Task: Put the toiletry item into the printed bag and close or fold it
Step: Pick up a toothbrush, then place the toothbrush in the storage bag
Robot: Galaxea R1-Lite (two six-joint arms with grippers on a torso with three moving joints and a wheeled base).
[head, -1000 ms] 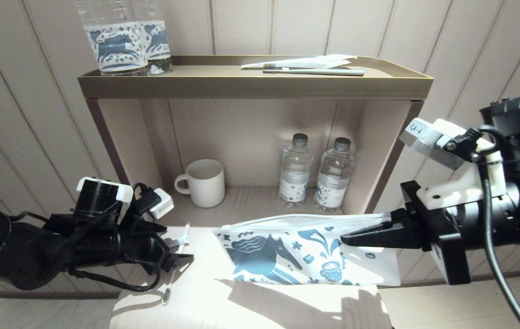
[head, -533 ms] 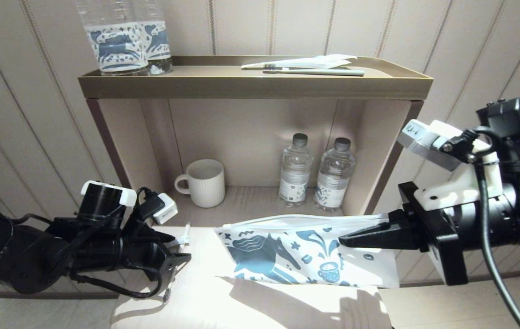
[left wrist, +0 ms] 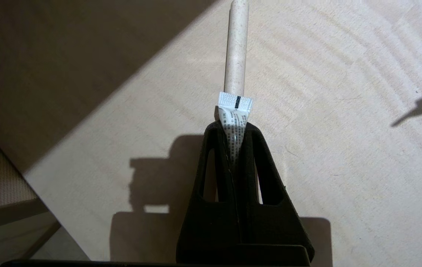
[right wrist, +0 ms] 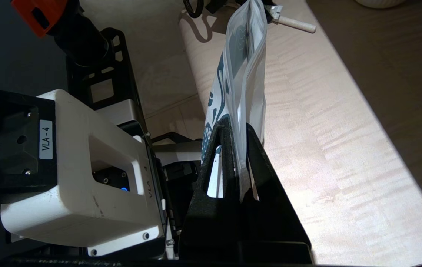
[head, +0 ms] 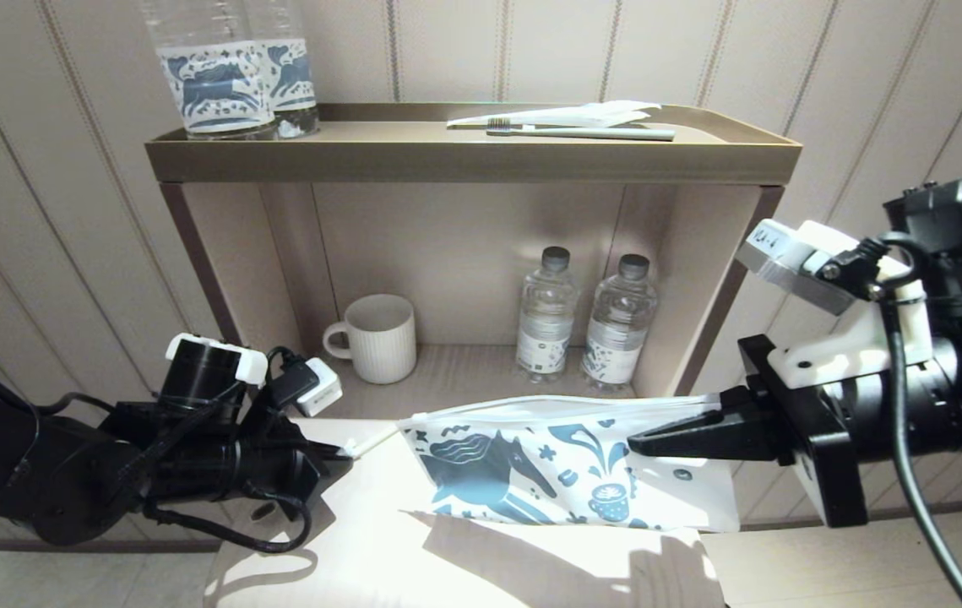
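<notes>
Left pincer clamps the toiletry item (right pincer pinches the printed bag).

A brown open shelf unit stands against a pale panelled wall; sunlight falls across the light wooden table just below it.

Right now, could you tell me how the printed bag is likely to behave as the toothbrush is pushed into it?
The printed bag looks thin and floppy: it hangs from the right gripper, pinched at one end. Its free mouth would probably yield or fold when the toothbrush, held by the left gripper, presses in. It seems very light.
</notes>
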